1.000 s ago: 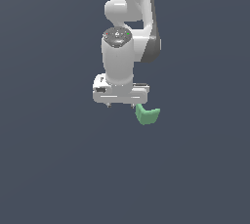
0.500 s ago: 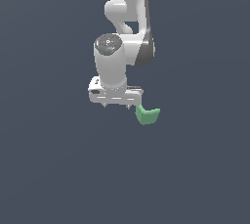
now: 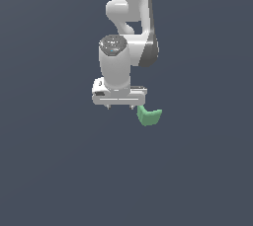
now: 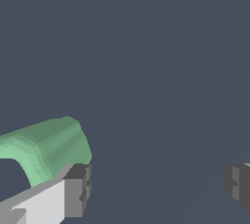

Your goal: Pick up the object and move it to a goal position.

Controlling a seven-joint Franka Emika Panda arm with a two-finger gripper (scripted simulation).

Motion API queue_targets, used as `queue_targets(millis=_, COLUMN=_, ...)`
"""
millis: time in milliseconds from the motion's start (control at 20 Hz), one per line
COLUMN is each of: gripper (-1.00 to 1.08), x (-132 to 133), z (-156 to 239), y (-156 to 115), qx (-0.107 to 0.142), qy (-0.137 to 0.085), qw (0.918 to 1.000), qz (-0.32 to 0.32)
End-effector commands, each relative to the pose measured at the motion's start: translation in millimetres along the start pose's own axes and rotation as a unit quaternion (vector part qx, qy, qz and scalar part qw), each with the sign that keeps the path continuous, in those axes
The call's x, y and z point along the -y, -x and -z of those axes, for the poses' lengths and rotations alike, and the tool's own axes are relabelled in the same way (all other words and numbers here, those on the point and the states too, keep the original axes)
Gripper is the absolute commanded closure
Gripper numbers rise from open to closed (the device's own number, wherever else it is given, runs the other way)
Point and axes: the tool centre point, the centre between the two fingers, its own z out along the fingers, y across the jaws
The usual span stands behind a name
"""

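Note:
The object [image 3: 149,116] is a small green notched block lying on the dark floor, just to the exterior view's right of my white gripper [image 3: 121,107]. My gripper points down and is open, its two short fingertips [image 3: 132,107] spread wide. In the wrist view the object [image 4: 46,145] lies outside the gap, behind one grey fingertip [image 4: 78,189], and nothing sits between the fingers of the gripper [image 4: 158,186]. Part of the block is hidden by that finger.
A plain dark grey floor [image 3: 59,170] fills both views. The white arm [image 3: 128,13] rises from the gripper toward the top of the exterior view.
The wrist has shifted a little toward the exterior view's left and sunk slightly. The green block has stayed where it was.

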Motion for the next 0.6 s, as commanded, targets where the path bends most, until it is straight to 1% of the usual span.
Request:
queue_targets(millis=0, gripper=-0.92, x=5, z=-1, y=0, qx=0.0, qy=0.001, qw=0.9998, qz=0.021)
queue_targets(millis=150, gripper=-0.92, x=13, z=-2, y=1, qx=-0.001, qy=0.002, qw=0.9985, qz=0.055)
queue_targets(millis=300, gripper=-0.92, x=23, z=-4, y=2, qx=-0.002, qy=0.003, qw=0.9952, qz=0.097)
queue_targets(millis=400, gripper=-0.92, x=30, z=-5, y=2, qx=-0.002, qy=0.004, qw=0.9915, qz=0.13)
queue_targets(millis=550, gripper=-0.92, x=42, z=-7, y=4, qx=-0.003, qy=0.006, qw=0.9831, qz=0.183)
